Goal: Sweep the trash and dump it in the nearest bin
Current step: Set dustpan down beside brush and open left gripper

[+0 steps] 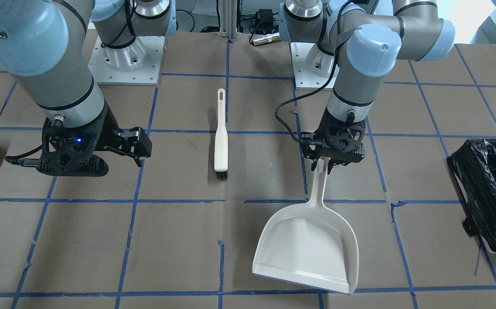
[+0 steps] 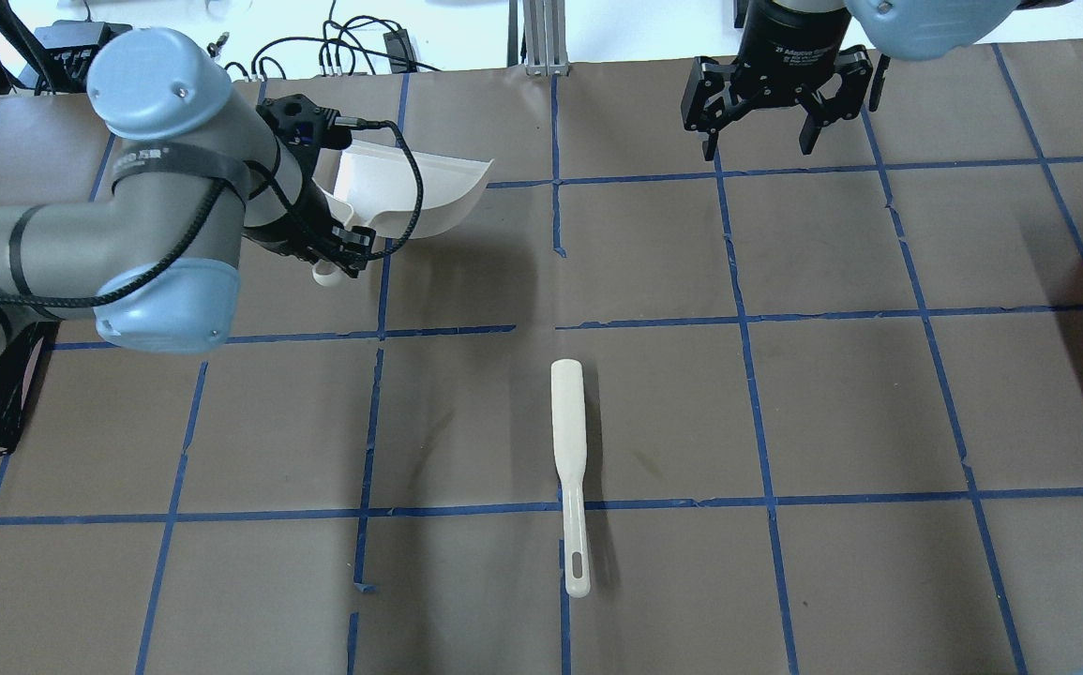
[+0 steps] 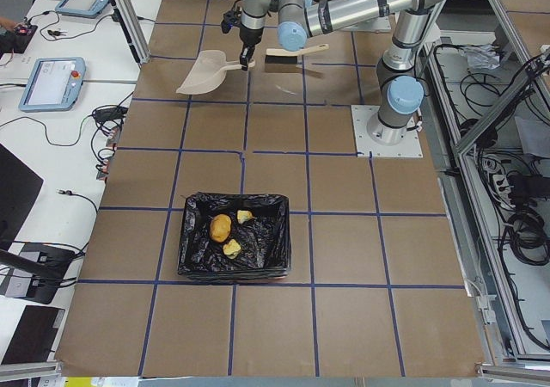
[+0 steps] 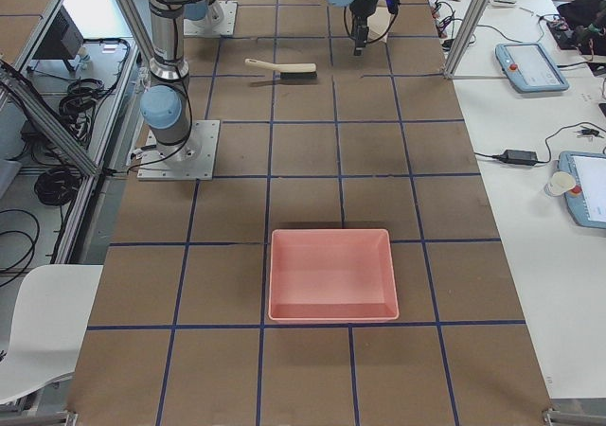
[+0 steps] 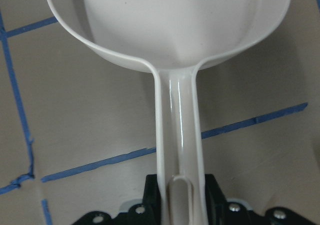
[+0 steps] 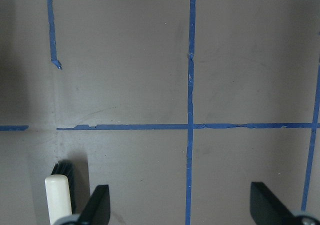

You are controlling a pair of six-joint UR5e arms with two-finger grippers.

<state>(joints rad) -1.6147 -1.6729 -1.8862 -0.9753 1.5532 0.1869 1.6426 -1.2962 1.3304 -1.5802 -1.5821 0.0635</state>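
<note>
Black-lined bin [image 3: 234, 248] far left, 3 trash pieces [image 3: 221, 227] lying inside on bag; left gripper [image 1: 324, 165] clenched on handle of white dustpan [image 1: 308, 244]; cream brush [image 2: 569, 441] flat on table [image 2: 832, 403], mid-table, ungripped; right gripper [image 2: 759, 141] released, jaws spread, above table; pink tray [image 4: 331, 273] far right

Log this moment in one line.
left pincer: shut on empty dustpan | right pincer: open | brush: on table | trash: in bin
</note>
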